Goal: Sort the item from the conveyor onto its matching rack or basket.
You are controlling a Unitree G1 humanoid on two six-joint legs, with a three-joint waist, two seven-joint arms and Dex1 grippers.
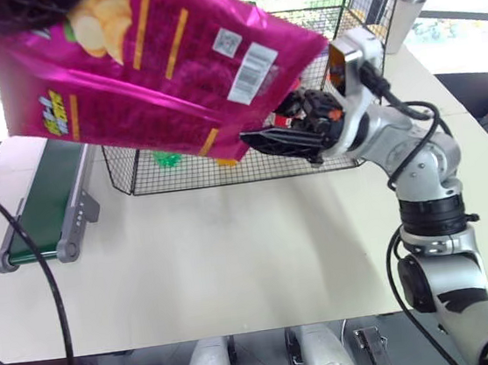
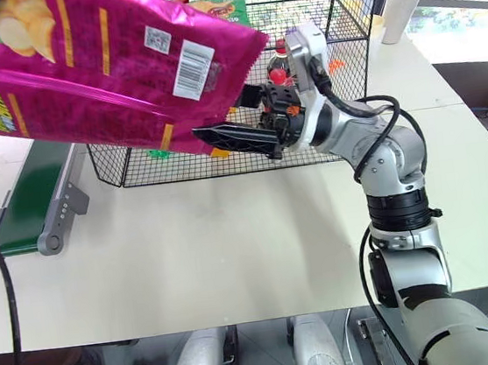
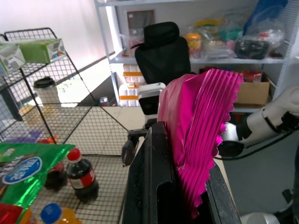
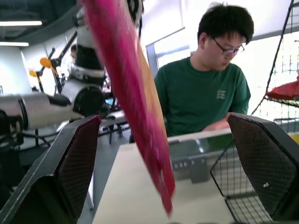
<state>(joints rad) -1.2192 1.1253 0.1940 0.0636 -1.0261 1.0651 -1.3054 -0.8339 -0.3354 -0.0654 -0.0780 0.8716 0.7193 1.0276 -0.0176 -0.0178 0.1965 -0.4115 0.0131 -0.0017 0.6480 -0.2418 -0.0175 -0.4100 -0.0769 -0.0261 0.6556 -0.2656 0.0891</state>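
Left eye view: you see one pink crisp bag (image 1: 151, 61) raised above the surface (image 1: 235, 254), over the near edge of the wire cage (image 1: 225, 171); one conveyor (image 1: 44, 205) lies at left. Right tool (image 1: 279, 139) points at the bag's lower corner.

Left wrist view: left tool (image 3: 180, 196) is clamped on the bag's crimped edge. The cage holds two cola bottles (image 3: 81, 175), one green bag (image 3: 28, 170), one orange bottle.

Right wrist view: right tool's fingers (image 4: 79, 158) stand wide apart, the bag hanging between them untouched.
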